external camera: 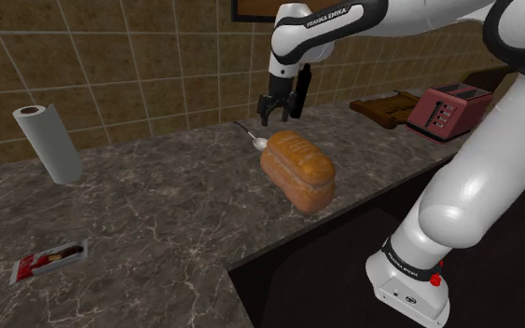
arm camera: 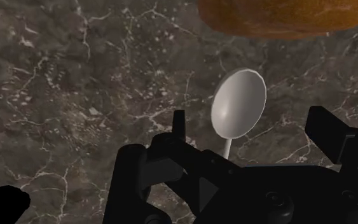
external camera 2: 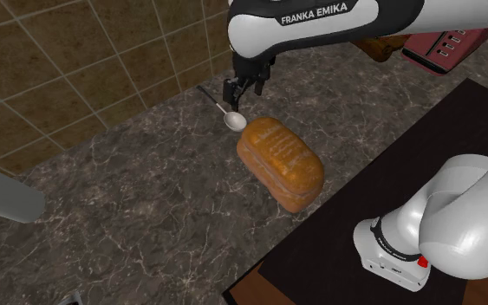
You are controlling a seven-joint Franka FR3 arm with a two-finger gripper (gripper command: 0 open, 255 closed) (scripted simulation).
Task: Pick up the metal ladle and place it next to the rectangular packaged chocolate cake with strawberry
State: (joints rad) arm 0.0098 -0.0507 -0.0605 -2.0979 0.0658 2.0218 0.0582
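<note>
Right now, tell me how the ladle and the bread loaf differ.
The ladle is pale grey and slim, a round bowl on a thin handle; the bread loaf is orange-brown and blocky. The loaf is far larger than the ladle. Both lie on the dark marbled counter, close together.

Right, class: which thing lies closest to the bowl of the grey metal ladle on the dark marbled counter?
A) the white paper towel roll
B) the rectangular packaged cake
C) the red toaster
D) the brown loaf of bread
D: the bowl of the grey metal ladle lies just off one end of the brown loaf of bread, nearer to it than to anything else on the counter.
</note>
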